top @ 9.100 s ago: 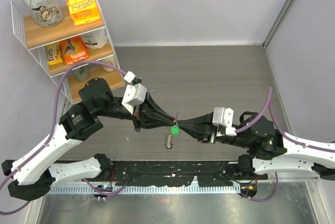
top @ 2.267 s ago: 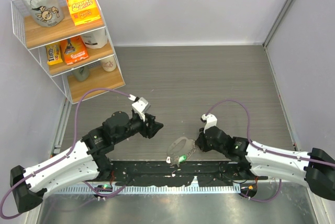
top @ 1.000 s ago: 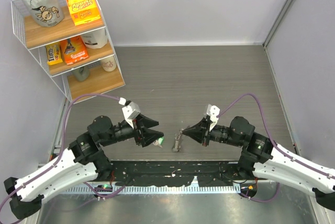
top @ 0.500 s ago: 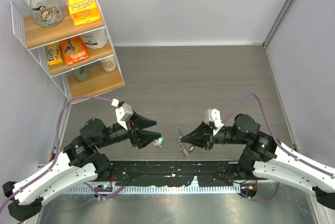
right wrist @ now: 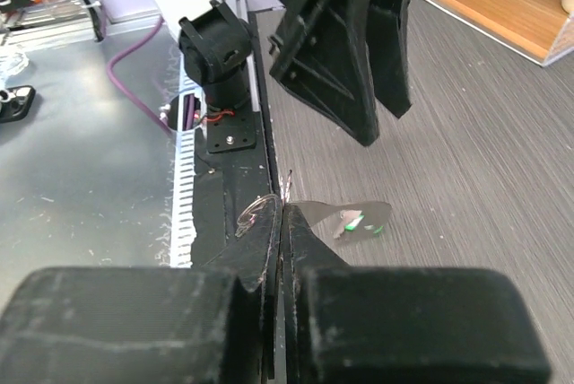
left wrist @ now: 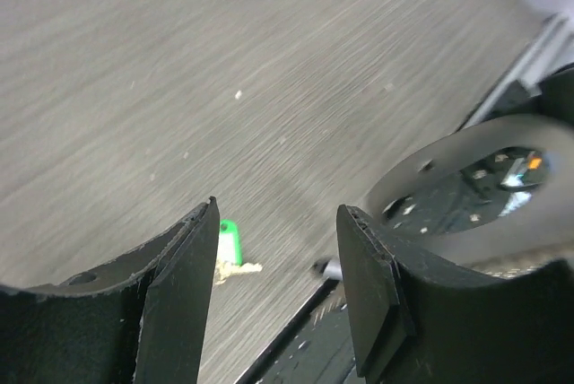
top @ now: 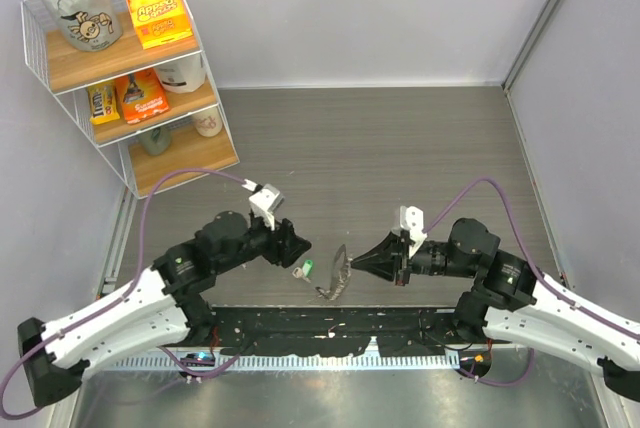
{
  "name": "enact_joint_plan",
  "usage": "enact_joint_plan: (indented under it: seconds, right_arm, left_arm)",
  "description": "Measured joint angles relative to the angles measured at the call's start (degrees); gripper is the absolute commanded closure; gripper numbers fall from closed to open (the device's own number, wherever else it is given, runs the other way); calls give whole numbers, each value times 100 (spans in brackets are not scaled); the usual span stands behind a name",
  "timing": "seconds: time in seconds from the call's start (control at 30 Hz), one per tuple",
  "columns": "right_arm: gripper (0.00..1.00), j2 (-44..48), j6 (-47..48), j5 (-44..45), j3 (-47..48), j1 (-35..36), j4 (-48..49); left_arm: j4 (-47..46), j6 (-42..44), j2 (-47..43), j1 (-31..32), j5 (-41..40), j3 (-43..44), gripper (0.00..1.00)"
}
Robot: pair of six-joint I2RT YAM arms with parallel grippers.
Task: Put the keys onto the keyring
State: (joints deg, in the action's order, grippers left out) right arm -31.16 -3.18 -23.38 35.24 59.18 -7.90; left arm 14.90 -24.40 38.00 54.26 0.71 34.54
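The key with the green head (top: 308, 268) lies flat on the grey table; in the left wrist view this key (left wrist: 227, 242) shows its brass blade pointing toward the table's edge. My left gripper (top: 297, 247) hovers just behind it, open and holding nothing (left wrist: 278, 213). My right gripper (top: 354, 265) is shut on the keyring (top: 335, 276), a thin silvery loop with a shiny grey tag. In the right wrist view the wire loop of the keyring (right wrist: 254, 212) sticks out left of the closed tips (right wrist: 282, 209). The tag (right wrist: 345, 218) sticks out right of them, with a green glint on it.
A white wire shelf (top: 130, 68) with snack boxes stands at the back left. The black mounting rail (top: 330, 323) runs along the table's near edge, right under the keyring. The left arm's fingers (right wrist: 341, 61) hang close ahead of the right gripper.
The left gripper has drawn back a little from the green key, which stays on the table. The right gripper still holds the keyring, which now hangs lower toward the rail.
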Motion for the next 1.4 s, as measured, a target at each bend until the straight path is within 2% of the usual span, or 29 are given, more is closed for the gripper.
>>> enact_joint_plan:
  seconds: [0.27,0.5,0.63,0.8,1.2,1.3,1.4]
  right_arm:
    - [95,398,-46,538,0,0,-632]
    - [95,927,-173,643,0,2,-949]
    - [95,1029,-234,647,0,2,-1019]
    - [95,1029,-302,651,-13,2,-1054]
    - [95,1029,-326,634,-22,2,-1060]
    - [95,1029,-343,632,-24,2,-1060]
    - [95,1029,-352,625,-39,2,-1060]
  left_arm:
    - [57,-654,1403,0,-686,-507,41]
    - [-256,-831,2704,0,-713,-511,32]
    - [-494,-841,3244,0,-636,-452,32]
    - [-776,-841,3580,0,-470,-275,32]
    - [-1167,-820,4081,44,-223,-142,61]
    - [-1158,-815,4070,50,-210,-142,59]
    - [-1099,-813,3995,50,-214,-142,49]
